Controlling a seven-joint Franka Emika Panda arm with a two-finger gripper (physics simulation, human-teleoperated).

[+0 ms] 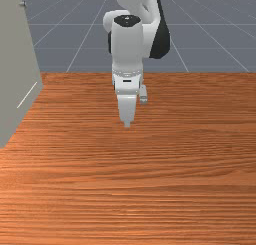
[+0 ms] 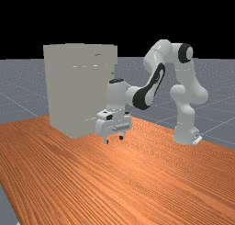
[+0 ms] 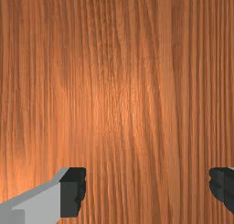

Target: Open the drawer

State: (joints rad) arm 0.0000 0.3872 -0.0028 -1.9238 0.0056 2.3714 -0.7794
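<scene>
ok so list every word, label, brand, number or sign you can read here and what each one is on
None can be read.
Gripper: a small black mark on its housing in the front view, too small to tell if it is lettering.
Black cap above the gripper: pale specks, too small to read.
Beige-grey cabinet: no text on the faces in view.
Orange-brown wooden table: wood grain, no text.

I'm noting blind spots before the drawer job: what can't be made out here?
- Front view: the top of the cabinet, cut off by the picture's edge.
- Far view: part of the cabinet's lower side, hidden behind the arm.
- Front view: whether the small fitting is a handle; too small.
</scene>
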